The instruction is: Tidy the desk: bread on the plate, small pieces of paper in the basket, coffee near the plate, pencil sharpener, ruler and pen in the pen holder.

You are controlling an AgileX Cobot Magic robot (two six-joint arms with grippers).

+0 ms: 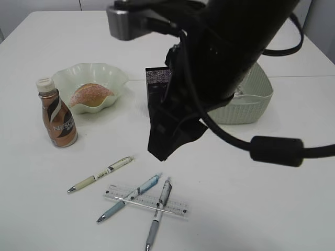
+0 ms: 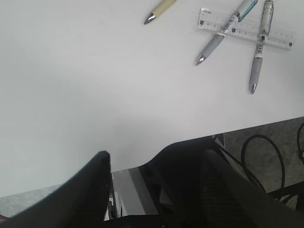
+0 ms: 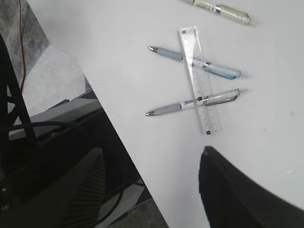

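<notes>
Your right gripper (image 3: 152, 190) hangs with jaws spread and empty, above the desk (image 1: 261, 209) edge; the ruler (image 3: 200, 80) lies at its 12 o'clock, across two pens. Your left gripper (image 2: 156, 190) is likewise spread, holding nothing, the same cluster at its 1 o'clock. Farther out, the bread (image 1: 90, 95) already sits on the plate (image 1: 112, 73) and the coffee (image 1: 56, 116) stands just beside it. The ruler and three pens are not yet in the pen holder (image 1: 157, 83). The basket (image 1: 256, 99) is mostly hidden; I cannot tell about paper or sharpener.
</notes>
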